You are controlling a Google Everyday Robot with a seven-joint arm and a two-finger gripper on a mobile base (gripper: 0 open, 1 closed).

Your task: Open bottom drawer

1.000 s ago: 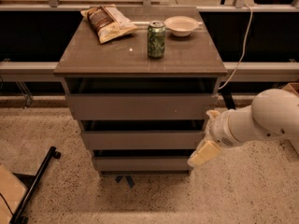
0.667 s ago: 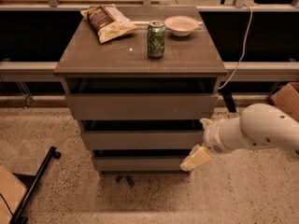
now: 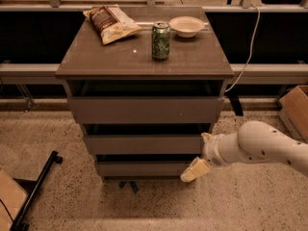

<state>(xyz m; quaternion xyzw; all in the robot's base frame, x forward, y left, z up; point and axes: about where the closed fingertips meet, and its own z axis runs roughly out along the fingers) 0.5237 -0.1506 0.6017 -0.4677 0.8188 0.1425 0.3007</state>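
The grey-brown cabinet has three flat handleless drawers. The bottom drawer [image 3: 144, 169] is the narrowest and lowest, its front just above the floor. My gripper [image 3: 195, 170] hangs from the white arm [image 3: 260, 146] that comes in from the right. Its cream fingers point down-left at the bottom drawer's right end, right by the front's right edge. The mid-sized drawer [image 3: 144, 144] and the widest top drawer [image 3: 144, 109] sit above it.
On the cabinet top [image 3: 96, 57] stand a green can [image 3: 160, 40], a white bowl [image 3: 186, 26] and a chip bag [image 3: 111, 23]. A cardboard box [image 3: 294, 110] is at the right, a black stand leg [image 3: 36, 191] on the speckled floor at lower left.
My arm and gripper have moved left and down, from beside the middle drawer's right end to the bottom drawer's right end. The drawers have not moved.
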